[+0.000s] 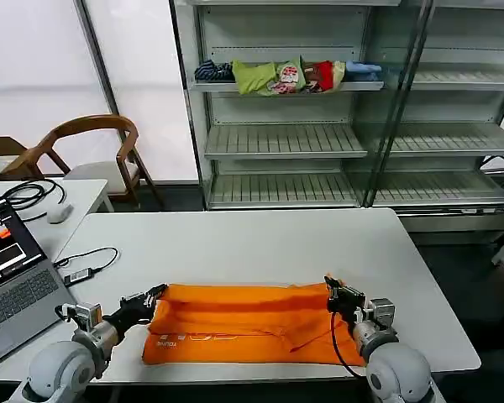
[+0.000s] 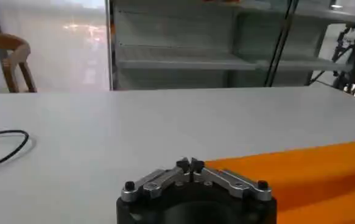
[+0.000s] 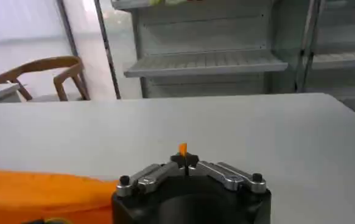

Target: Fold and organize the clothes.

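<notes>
on the near half of the white worktop the orange t-shirt lies as a flat folded band, pale lettering toward its left end. at that end the left gripper sits on the far corner, fingers pressed together; whether cloth is pinched between them i cannot tell. at the opposite far corner the right gripper has its fingers closed on a small peak of orange cloth. the likely trouble: if the left side holds nothing, any lift would be lopsided, dragging and skewing the fold. the right pinch looks thin and could slip.
</notes>
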Tool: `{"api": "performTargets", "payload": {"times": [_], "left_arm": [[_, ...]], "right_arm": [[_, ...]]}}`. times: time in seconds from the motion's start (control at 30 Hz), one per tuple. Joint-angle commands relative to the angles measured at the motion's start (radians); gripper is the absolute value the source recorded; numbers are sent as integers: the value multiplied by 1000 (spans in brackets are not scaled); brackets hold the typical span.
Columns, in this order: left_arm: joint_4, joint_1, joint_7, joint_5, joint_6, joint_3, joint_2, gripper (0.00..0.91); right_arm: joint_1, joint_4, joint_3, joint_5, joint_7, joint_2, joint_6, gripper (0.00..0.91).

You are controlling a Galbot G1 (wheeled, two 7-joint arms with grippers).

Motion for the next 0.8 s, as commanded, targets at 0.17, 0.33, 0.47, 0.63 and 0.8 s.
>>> {"api": "performTargets", "payload": {"times": [0.17,0.33,0.47,0.63,0.8], "left_arm": [[-11,63,8,11,-8,-11,1,30],[-12,67,10,11,-7,-15,4,30],[-14,73,10,16,-6,-13,0,30],[-12,80,12,18,-6,-17,4,30],[-16,97,13,24,-6,-22,7,30]], "right_arm": [[-13,-1,0,-4,-3,-1,0,0],[-20,1,5,-6,-5,-7,-5,0],[-25,-6,6,-6,-8,-9,-5,0],[-28,-18,1,-10,-10,-4,-4,0],[-29,-27,-6,-19,-13,2,-2,0]]}}
